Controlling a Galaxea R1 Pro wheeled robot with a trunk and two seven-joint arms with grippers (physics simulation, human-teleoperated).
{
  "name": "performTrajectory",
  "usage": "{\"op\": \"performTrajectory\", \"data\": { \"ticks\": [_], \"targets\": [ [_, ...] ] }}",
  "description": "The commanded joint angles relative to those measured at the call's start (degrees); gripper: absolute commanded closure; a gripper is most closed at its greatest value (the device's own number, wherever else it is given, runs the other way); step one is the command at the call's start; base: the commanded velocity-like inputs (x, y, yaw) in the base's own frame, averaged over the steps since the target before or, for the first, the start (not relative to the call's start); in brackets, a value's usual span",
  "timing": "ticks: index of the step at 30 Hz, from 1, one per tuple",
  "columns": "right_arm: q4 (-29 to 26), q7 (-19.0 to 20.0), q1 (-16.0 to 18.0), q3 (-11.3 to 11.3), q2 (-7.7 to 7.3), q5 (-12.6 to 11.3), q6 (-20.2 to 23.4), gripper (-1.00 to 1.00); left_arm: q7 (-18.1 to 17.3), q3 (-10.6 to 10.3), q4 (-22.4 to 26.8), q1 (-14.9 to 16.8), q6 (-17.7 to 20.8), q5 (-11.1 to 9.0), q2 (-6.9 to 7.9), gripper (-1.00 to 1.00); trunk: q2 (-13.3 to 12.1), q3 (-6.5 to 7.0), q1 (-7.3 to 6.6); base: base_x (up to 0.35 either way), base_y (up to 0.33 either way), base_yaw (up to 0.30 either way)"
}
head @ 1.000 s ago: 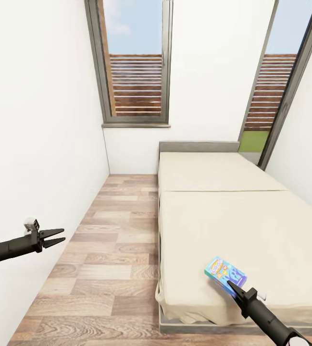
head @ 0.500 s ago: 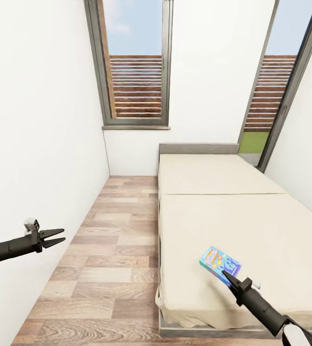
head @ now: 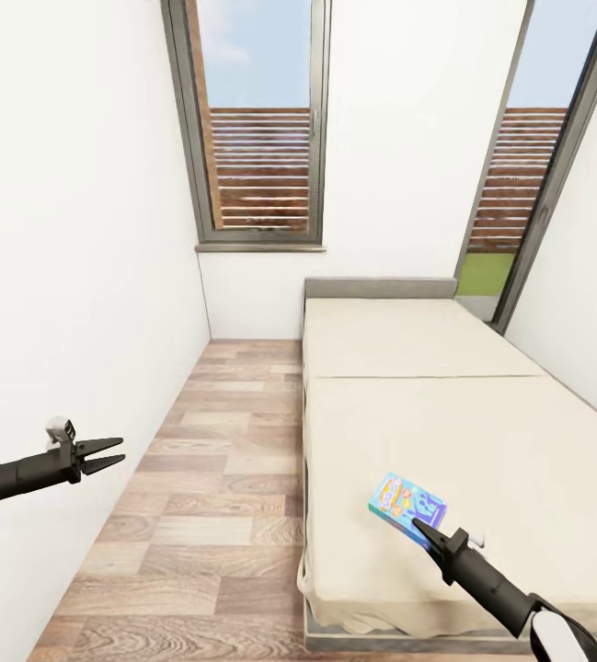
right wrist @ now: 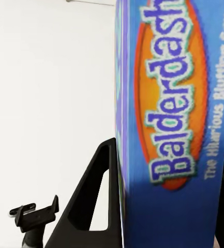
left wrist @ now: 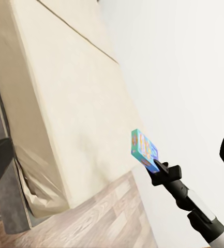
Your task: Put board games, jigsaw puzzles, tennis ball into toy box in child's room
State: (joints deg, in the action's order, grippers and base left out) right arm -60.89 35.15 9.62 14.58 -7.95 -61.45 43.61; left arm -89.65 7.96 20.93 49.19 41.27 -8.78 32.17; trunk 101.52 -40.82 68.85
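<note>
While raised over the beige mattress bed [head: 482, 432], small blue "Balderdash" cardboard game box [head: 407, 499] pinched by right gripper [head: 424, 533]; left gripper [head: 105, 451] fingers spread.

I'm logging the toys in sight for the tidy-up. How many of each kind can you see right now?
Board games: 1, the blue Balderdash box, held in the right gripper above the bed
Jigsaw puzzles: 0 in sight
Tennis balls: 0 in sight
Total: 1

Blue board game [head: 407, 499] tilted above bed [head: 482, 432]
</note>
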Motion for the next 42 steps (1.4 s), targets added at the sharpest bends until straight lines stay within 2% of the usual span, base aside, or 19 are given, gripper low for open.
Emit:
{"op": "performTrajectory", "data": {
  "ticks": [1,4,7,9,12,19,23,35,42],
  "targets": [
    [0.0,0.2,0.0,0.1,0.02,0.0,0.3,1.00,-0.2,0.0,0.0,0.0,0.6,0.1,0.00,-1.00,-0.4,0.13,-0.23,0.000,0.000,0.000],
    [0.0,0.1,0.0,0.0,0.03,-0.1,0.2,1.00,-0.2,0.0,0.0,0.0,0.6,0.1,0.00,-1.00,-1.6,0.67,-0.89,0.000,0.000,0.000],
    [-1.0,-0.9,-0.9,1.0,0.98,-0.4,1.1,1.00,-0.1,-0.3,-0.8,-1.0,-0.4,0.5,-0.98,-1.00,-1.6,0.66,-0.88,0.000,0.000,0.000],
    [-1.6,-1.5,-0.9,1.6,0.98,-0.4,1.7,1.00,-0.1,-0.3,-0.8,-1.0,-0.5,0.5,-1.63,-1.00,-1.6,0.66,-0.88,0.000,0.000,0.000],
    [-2.5,-1.9,-0.1,2.6,0.11,-0.2,1.8,1.00,-0.1,-0.2,-0.7,-1.1,0.1,0.3,-2.47,-1.00,-1.6,0.66,-0.88,0.000,0.000,0.000],
    [-0.2,0.3,0.3,1.7,-1.98,-0.1,-0.7,1.00,-0.3,-0.2,-0.7,-1.3,0.4,0.3,-2.75,-1.00,-1.6,0.66,-0.88,0.000,0.000,0.000],
    [1.1,1.4,0.3,1.7,-2.06,-0.1,-1.4,1.00,-0.3,-0.2,-0.7,-1.3,0.5,0.3,-2.80,-1.00,-3.2,1.38,-1.76,0.000,0.000,0.000],
    [1.3,1.3,0.3,1.6,-1.93,-0.1,-1.4,1.00,-0.3,-0.2,-0.7,-1.3,0.4,0.3,-2.81,-1.00,-8.0,3.54,-4.40,0.000,0.000,0.000],
    [1.3,1.4,0.3,1.6,-1.83,-0.1,-1.5,1.00,-0.3,-0.2,-0.7,-1.3,0.4,0.3,-2.81,-1.00,-10.8,5.27,-5.94,0.000,0.000,0.000]
  ]
}}
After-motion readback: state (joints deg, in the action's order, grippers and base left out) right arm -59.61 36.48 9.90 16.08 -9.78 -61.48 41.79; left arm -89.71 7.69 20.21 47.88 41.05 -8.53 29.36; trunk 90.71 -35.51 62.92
